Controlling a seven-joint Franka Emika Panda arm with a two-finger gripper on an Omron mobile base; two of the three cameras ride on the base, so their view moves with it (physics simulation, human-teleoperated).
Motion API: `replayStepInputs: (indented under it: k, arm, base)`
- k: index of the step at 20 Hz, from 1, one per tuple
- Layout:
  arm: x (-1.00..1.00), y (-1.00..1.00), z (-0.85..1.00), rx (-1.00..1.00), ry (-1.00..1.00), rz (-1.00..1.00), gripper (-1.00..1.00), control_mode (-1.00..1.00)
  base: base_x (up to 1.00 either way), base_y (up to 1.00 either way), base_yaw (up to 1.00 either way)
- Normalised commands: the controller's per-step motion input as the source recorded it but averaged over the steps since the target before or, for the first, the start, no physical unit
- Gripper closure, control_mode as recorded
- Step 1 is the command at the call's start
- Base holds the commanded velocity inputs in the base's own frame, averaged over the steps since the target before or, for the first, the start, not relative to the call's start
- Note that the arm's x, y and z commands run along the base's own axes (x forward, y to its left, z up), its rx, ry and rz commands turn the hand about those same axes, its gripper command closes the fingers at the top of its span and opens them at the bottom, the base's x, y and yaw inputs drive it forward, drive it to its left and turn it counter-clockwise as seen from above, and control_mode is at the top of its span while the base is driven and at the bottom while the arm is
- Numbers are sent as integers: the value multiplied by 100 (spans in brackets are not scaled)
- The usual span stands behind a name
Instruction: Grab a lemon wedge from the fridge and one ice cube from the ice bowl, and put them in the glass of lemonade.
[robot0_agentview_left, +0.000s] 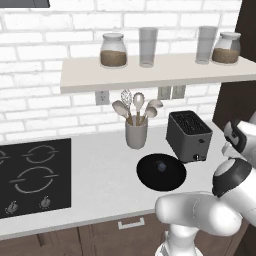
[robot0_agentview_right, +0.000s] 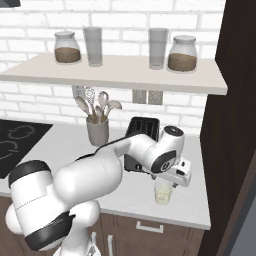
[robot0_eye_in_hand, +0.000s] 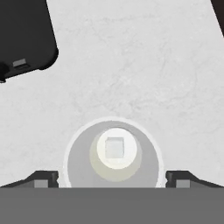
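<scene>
The ice cube (robot0_eye_in_hand: 115, 147) lies in the glass of lemonade (robot0_eye_in_hand: 113, 153), directly below the wide-open jaws.

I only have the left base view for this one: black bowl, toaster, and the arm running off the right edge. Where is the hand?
Observer: In the right base view the gripper hangs directly above the glass of lemonade, which stands on the counter near the toaster.
Operator: Open or shut?
Observer: Open. In the hand view its fingertips stand apart, one on either side of the glass rim.
Operator: Anything in the glass?
Observer: Seen from above, a pale ice cube sits in the lemonade.
</scene>
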Motion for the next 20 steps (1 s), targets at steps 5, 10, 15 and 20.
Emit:
replayStepInputs:
  k: [5, 10, 15, 20]
  arm:
    - [-26, 0, 37, 5, -15, 0, -100, -100]
    - [-22, 0, 19, 7, -15, 0, -100, -100]
    - [-8, 0, 2, 1, -9, 0, -100, -100]
    - [-25, 6, 2, 0, -5, 0, -100, -100]
  base:
    - [0, 0, 0]
    - [0, 0, 0]
    - [0, 0, 0]
    - [0, 0, 0]
